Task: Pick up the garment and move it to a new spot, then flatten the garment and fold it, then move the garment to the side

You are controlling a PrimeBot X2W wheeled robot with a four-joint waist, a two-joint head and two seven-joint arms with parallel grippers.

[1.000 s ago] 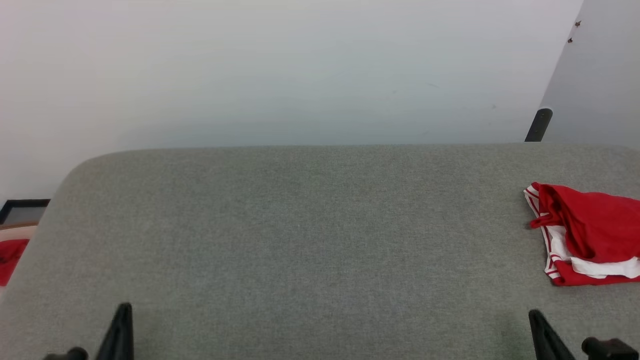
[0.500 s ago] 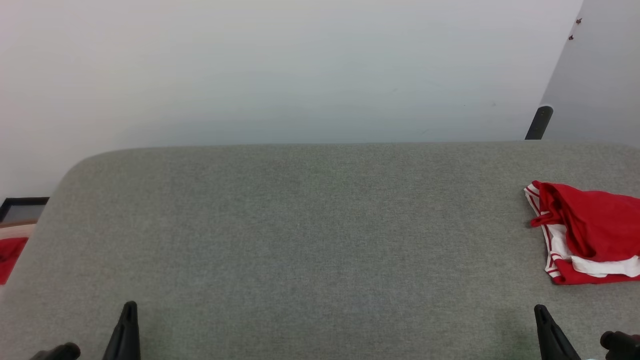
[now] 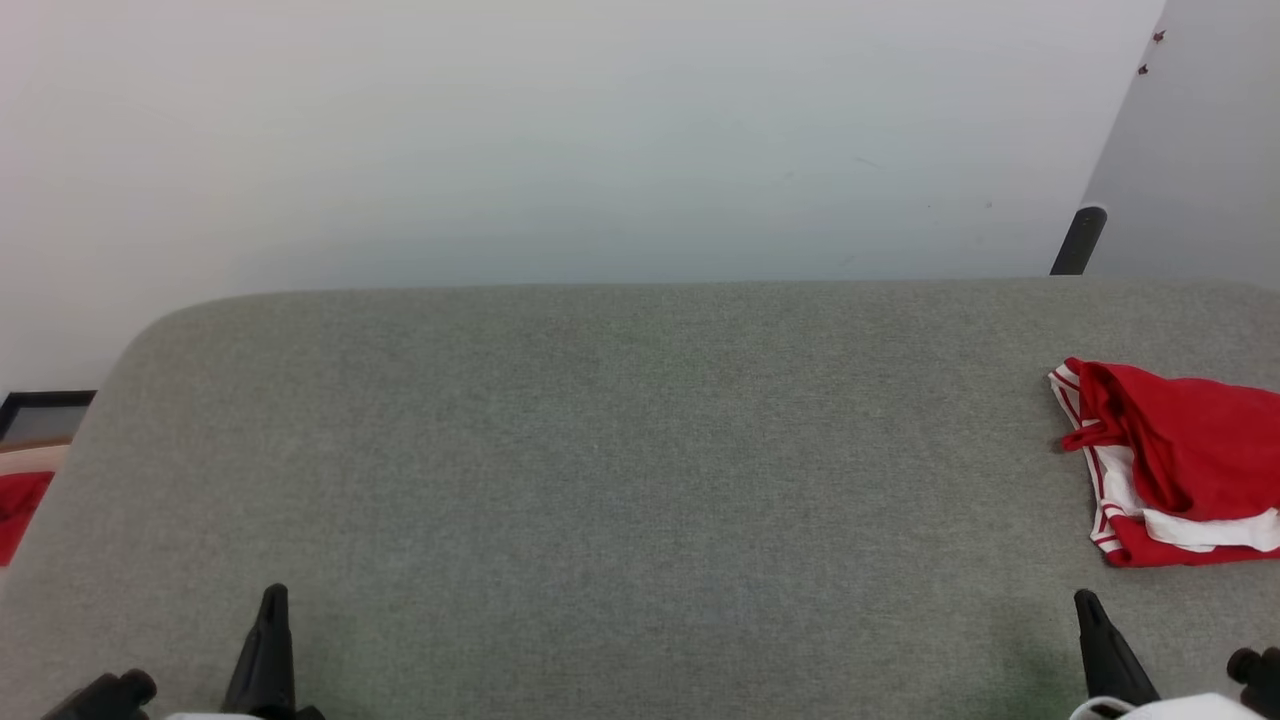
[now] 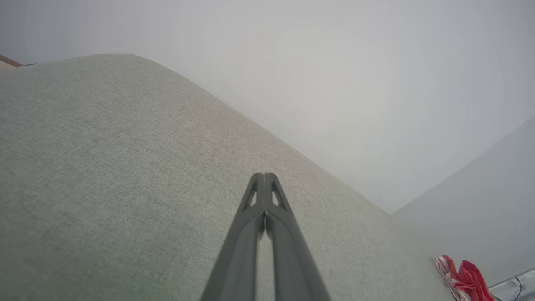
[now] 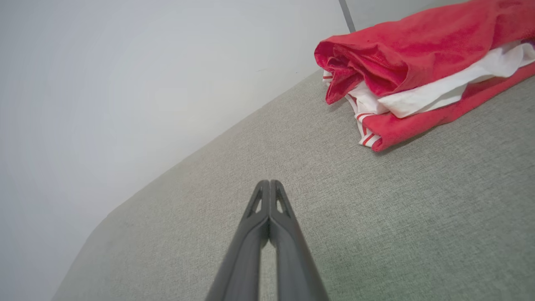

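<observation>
The garment [image 3: 1185,455] lies in a rumpled red-and-white bundle at the right end of the grey fabric-covered desk [image 3: 620,450], partly cut off by the head view's border. The right gripper [image 5: 269,182] is near it but apart, fingers pressed together and empty. The left gripper [image 4: 264,175], well apart from the garment, likewise has its fingers closed on nothing.

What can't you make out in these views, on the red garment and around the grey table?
Head view: the garment is cut off by the right edge, its front hidden in folds.
Left wrist view: the garment is tiny, cut by the bottom edge.
Head view: the red thing is cut off by the left edge and the table.
Head view: the dark post has its base behind the table's far edge.
</observation>
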